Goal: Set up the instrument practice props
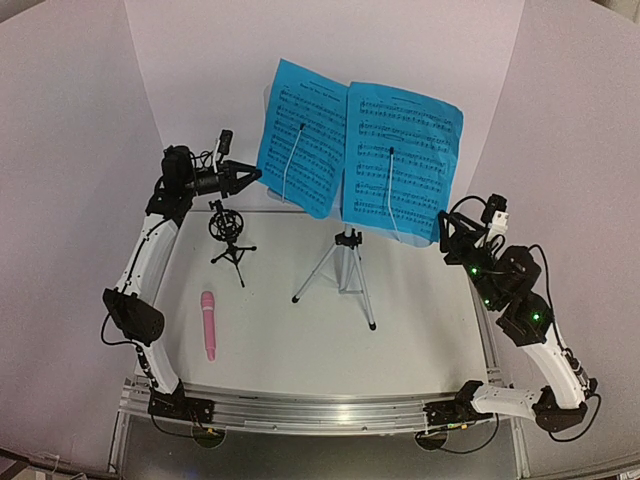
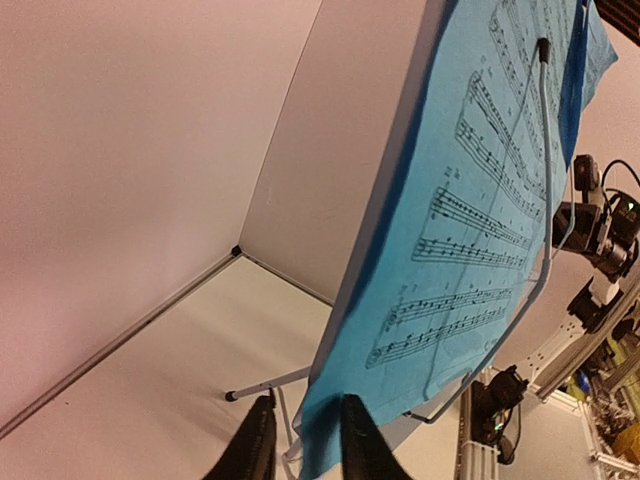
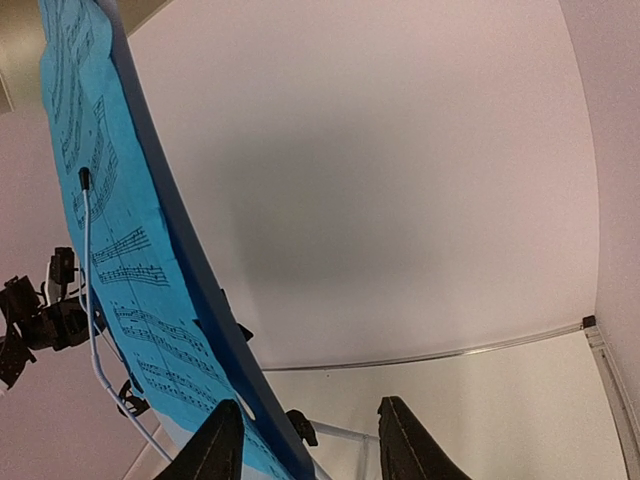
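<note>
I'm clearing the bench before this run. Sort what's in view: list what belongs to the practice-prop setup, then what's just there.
Belongs to the job:
music stand
sheet-music pages, on the stand
pink microphone, lying flat
black mic mount, standing

Just there:
white backdrop
aluminium rail

- Sheet-music pages (image 1: 300, 135): two bright blue sheets printed with black staves. They sit side by side on the stand, each with a thin wire arm across it. The left sheet's lower corner lies between the left gripper's (image 2: 305, 402) fingers. The right sheet's outer edge is just beside the right gripper (image 3: 310, 402).
- Music stand (image 1: 346, 262): upright on splayed silver tripod legs, between the two grippers.
- Black tripod mic mount (image 1: 229, 235): upright, near the left gripper.
- Pink microphone (image 1: 209, 324): lying flat, well apart from both grippers.
</note>
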`<move>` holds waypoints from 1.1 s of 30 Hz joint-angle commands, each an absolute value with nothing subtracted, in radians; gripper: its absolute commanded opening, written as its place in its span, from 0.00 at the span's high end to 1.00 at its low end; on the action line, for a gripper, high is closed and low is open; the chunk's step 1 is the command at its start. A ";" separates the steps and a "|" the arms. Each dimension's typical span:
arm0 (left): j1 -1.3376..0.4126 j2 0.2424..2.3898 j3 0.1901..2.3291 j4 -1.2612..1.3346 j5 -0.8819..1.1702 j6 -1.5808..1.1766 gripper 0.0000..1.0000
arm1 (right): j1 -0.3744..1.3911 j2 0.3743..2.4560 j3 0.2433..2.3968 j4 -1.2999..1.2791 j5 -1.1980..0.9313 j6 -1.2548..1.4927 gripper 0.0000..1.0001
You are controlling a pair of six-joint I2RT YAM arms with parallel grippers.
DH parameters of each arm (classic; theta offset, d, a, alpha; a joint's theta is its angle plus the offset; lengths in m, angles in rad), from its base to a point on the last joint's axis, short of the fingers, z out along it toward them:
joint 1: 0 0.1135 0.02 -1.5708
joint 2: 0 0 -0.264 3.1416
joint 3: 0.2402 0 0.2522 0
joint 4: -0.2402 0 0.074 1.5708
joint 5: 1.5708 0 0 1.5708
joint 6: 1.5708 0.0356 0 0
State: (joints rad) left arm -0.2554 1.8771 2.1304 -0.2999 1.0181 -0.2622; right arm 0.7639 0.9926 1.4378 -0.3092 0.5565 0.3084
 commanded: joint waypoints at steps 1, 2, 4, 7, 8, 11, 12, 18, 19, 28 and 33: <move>-0.253 1.833 2.118 -0.256 1.035 -0.267 0.86 | 0.764 0.997 1.461 -0.305 0.583 0.307 0.55; -0.253 1.831 2.113 -0.256 1.033 -0.265 0.89 | 0.764 0.999 1.462 -0.305 0.584 0.305 0.55; -0.254 1.825 2.103 -0.258 1.030 -0.262 0.97 | 0.764 0.999 1.461 -0.305 0.585 0.304 0.55; -0.253 1.816 2.080 -0.245 1.025 -0.269 1.00 | 0.764 0.995 1.458 -0.305 0.589 0.304 0.55; -0.254 1.811 2.064 -0.230 1.025 -0.279 1.00 | 0.764 0.994 1.457 -0.305 0.591 0.304 0.55; -0.254 1.787 2.002 -0.153 1.022 -0.325 1.00 | 0.764 0.989 1.456 -0.305 0.592 0.303 0.55; -0.254 1.779 1.979 -0.125 1.018 -0.343 1.00 | 0.764 0.988 1.456 -0.305 0.593 0.302 0.55; -0.254 1.752 1.874 0.037 1.005 -0.480 1.00 | 0.764 0.990 1.461 -0.305 0.593 0.300 0.55; -0.254 1.751 1.862 0.063 1.001 -0.500 1.00 | 0.764 0.992 1.463 -0.305 0.589 0.299 0.55; -0.282 1.738 1.792 0.212 0.949 -0.610 1.00 | 0.764 1.011 1.481 -0.305 0.565 0.309 0.55; -0.291 1.732 1.781 0.213 0.948 -0.612 1.00 | 0.764 1.015 1.511 -0.307 0.545 0.325 0.57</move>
State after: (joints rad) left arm -0.2778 1.7962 1.7834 0.1427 0.9558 -0.5834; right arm 0.7639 1.0126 1.4512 -0.3175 0.5637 0.3099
